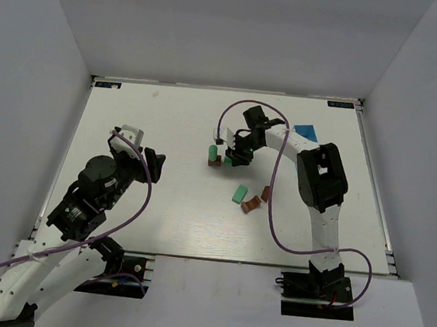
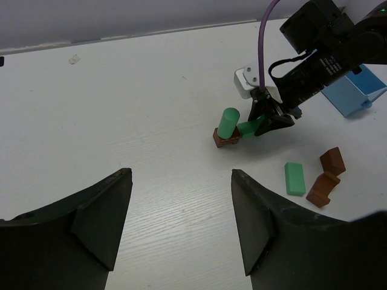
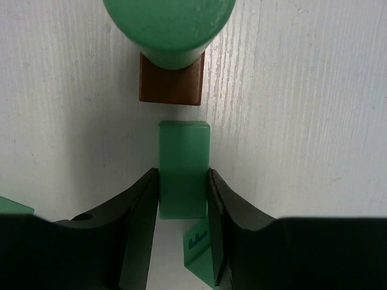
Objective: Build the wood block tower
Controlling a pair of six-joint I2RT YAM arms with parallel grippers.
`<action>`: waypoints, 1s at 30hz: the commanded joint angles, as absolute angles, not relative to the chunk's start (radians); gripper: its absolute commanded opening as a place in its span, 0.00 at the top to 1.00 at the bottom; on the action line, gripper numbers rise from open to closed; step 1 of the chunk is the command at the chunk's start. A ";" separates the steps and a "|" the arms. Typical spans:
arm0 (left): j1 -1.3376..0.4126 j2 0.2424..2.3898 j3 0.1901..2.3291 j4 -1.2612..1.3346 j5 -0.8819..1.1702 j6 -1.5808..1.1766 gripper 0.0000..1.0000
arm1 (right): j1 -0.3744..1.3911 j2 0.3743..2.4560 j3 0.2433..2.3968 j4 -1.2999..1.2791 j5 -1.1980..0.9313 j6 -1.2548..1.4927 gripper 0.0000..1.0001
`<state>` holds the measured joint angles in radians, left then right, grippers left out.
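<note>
The tower is a mint-green cylinder point(image 1: 213, 152) standing on a reddish-brown block point(image 1: 214, 163); in the right wrist view the cylinder point(image 3: 169, 24) covers most of the brown block point(image 3: 171, 87). My right gripper point(image 1: 233, 156) is shut on a green rectangular block point(image 3: 184, 169), held just beside the tower's base, apart from it; this shows in the left wrist view too point(image 2: 248, 128). A green wedge-like piece point(image 3: 199, 248) lies under the jaws. Loose blocks lie nearer: one green point(image 1: 239, 194), two brown point(image 1: 250, 204) point(image 1: 266, 193). My left gripper point(image 2: 181, 172) is open and empty, well left of the tower.
A small blue open-topped box point(image 1: 306, 131) sits at the back right, behind the right arm. White walls enclose the table point(image 1: 151, 211) on three sides. The right arm's purple cable point(image 1: 274, 193) loops over the right gripper.
</note>
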<state>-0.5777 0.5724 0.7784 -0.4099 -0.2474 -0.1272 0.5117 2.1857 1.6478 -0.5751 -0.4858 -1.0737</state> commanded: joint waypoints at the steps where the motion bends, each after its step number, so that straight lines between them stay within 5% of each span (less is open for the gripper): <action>1: -0.572 0.572 0.785 -0.410 -0.255 -0.121 0.23 | 0.520 2.198 1.674 -0.603 -0.520 -1.091 1.00; 30: -0.572 0.572 0.785 -0.410 -0.255 -0.121 0.23 | 0.534 2.189 1.649 -0.560 -0.508 -1.003 1.00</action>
<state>-0.5777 0.5728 0.7784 -0.4095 -0.2474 -0.1272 0.5343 2.1860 1.6466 -0.5720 -0.4992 -1.0241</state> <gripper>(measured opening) 0.766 0.404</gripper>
